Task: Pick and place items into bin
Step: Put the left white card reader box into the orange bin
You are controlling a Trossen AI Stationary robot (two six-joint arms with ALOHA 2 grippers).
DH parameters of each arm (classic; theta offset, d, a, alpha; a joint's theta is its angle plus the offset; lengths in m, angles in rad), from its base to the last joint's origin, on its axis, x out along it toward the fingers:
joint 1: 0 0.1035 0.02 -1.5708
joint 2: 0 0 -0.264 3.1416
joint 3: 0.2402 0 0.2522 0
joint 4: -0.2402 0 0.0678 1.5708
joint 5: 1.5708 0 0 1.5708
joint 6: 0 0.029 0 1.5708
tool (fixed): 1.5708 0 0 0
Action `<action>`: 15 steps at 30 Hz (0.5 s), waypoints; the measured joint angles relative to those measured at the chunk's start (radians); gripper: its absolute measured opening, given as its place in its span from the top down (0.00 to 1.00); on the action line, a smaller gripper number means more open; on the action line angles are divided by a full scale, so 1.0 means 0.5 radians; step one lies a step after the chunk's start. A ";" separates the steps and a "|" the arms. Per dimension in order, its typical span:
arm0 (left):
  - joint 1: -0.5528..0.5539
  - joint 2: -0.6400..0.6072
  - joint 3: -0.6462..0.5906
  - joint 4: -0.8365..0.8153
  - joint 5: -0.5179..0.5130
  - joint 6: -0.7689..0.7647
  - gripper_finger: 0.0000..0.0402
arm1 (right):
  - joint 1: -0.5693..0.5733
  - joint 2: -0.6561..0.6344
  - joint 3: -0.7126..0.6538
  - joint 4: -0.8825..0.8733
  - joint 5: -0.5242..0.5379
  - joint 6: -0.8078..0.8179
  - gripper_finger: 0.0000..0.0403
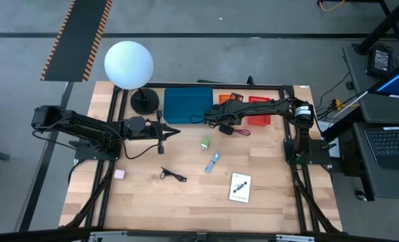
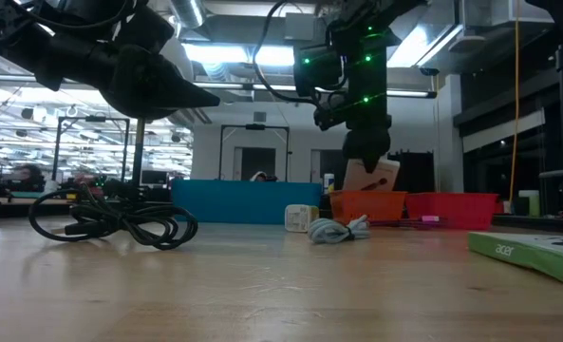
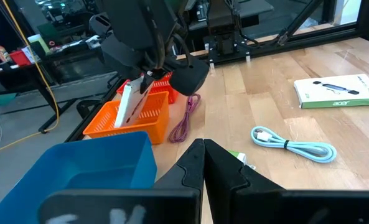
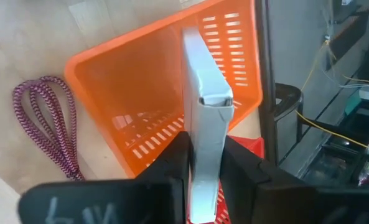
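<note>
Right gripper [image 4: 204, 163] clamped narrow on a white card [image 4: 204, 106], held upright over the orange bin [image 4: 140, 81] — table's 1 o'clock. Its wrist view shows the grip. Left gripper [image 3: 203, 163] closed, empty, at 10 o'clock — purple cord [image 4: 44, 121] beside bin.

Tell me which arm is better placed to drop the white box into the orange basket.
Right. The right gripper is shut on the white box directly over the orange basket. The left gripper, shut and empty, sits by the blue bin.
</note>
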 joint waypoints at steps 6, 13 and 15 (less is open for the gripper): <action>0.000 0.000 0.000 0.000 0.000 0.000 0.99 | 0.002 -0.001 0.000 0.005 -0.091 -0.044 0.85; 0.000 0.000 0.000 0.000 0.000 0.000 0.99 | 0.002 -0.001 -0.003 0.046 -0.092 -0.088 0.84; 0.000 0.000 0.000 0.000 0.000 -0.001 0.99 | 0.002 -0.002 -0.021 0.105 -0.094 -0.105 0.82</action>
